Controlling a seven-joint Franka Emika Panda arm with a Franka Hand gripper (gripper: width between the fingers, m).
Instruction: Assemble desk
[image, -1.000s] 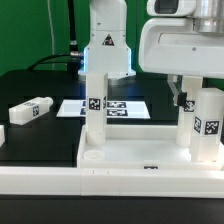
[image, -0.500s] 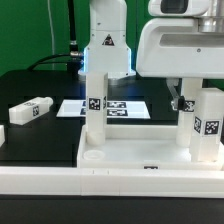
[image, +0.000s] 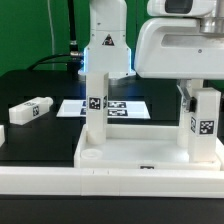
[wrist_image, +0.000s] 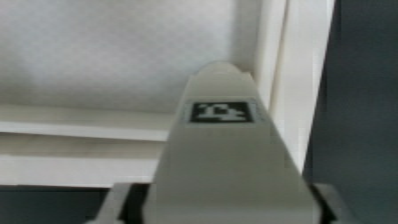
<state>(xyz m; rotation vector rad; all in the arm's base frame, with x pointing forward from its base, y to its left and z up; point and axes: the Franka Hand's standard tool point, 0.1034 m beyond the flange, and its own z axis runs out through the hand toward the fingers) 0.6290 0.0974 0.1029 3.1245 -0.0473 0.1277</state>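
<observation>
The held leg (image: 205, 125) stands upright at the corner of the desk slab (image: 130, 152) on the exterior view's right. Its long axis runs vertically, and its tagged face is turned toward that camera. Its foot sits inside the slab's raised rim, but the seat itself is too small to make out, so I cannot tell whether it is fully home.

The pincer (image: 203, 98) comes straight down onto the top of this leg. In the wrist view the leg fills the gap between the two fingers (wrist_image: 128, 200), which press against its opposite sides, so the pincer is closed on the leg. The leg therefore lies directly below the pincer and in line with it. Any twist or downward push to fix it would probably turn about this shared vertical axis.

Further out, a standing leg (image: 93, 115) rises from the slab's far corner, on the exterior view's left. A loose leg (image: 30, 110) lies on its side on the black counter (image: 40, 140), well apart from the slab. Behind the slab lies the marker board (image: 125, 106).
</observation>
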